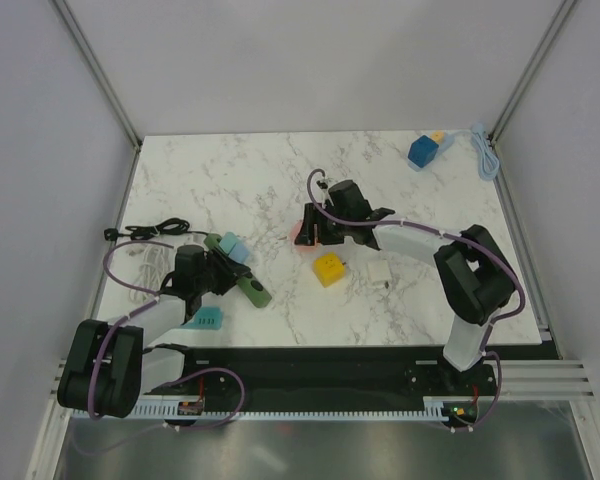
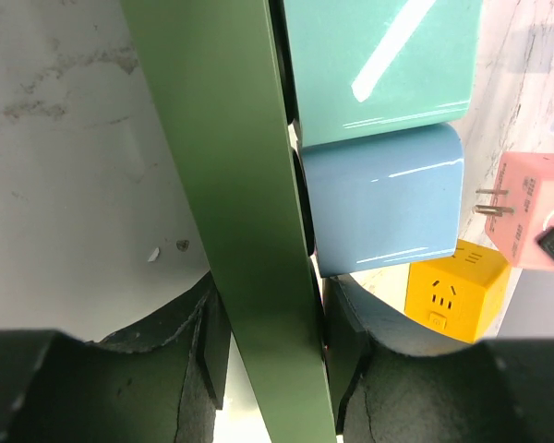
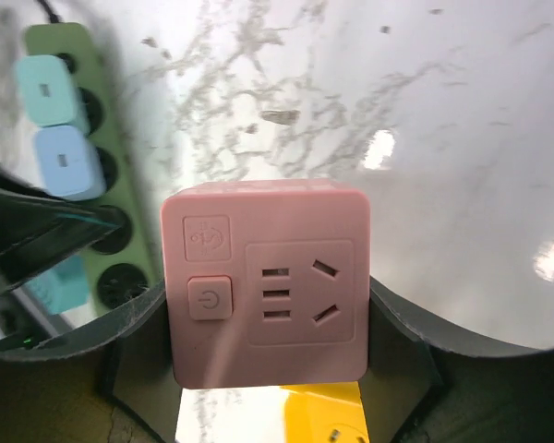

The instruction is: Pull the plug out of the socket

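Clamping the unplugged pink cube adapter (image 3: 268, 277) over the tabletop's (image 1: 230, 180) middle, the right gripper (image 3: 268, 346) could drop it if grip slackens; left gripper (image 2: 272, 365) pinches the green power strip (image 2: 226, 185), perhaps lifted, left of the middle.

Bright, even light from above; shadows on counter (image 1: 240, 180) soft & short. Glare streaks on teal plug (image 2: 379, 65) & blue plug (image 2: 383, 203); hot spots on marble in right wrist cam. Pink cube (image 3: 263, 281) sharp, green strip (image 3: 69, 37) behind it blurred, esp. near frame edge.
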Action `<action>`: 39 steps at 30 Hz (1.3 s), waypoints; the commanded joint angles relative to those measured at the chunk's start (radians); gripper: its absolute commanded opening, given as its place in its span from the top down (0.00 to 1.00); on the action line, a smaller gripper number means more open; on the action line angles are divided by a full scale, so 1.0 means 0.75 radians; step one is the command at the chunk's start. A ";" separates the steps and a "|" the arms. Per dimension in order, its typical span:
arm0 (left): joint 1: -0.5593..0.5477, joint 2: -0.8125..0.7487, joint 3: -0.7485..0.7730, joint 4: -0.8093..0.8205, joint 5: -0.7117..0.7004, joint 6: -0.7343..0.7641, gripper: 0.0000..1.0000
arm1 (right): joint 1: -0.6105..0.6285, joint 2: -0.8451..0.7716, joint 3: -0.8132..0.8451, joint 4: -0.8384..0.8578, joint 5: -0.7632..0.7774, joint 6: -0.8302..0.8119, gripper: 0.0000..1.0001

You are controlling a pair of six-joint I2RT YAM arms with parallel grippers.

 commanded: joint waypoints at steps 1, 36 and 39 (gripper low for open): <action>-0.011 -0.014 -0.014 0.010 0.043 0.154 0.98 | 0.053 -0.093 0.053 -0.105 0.205 -0.113 1.00; -0.011 0.021 -0.035 0.110 0.174 0.158 0.98 | 0.031 -0.111 0.221 -0.189 0.330 -0.332 0.02; -0.011 0.021 -0.037 0.114 0.178 0.161 0.98 | 0.094 -0.107 0.243 -0.150 0.336 -0.314 0.02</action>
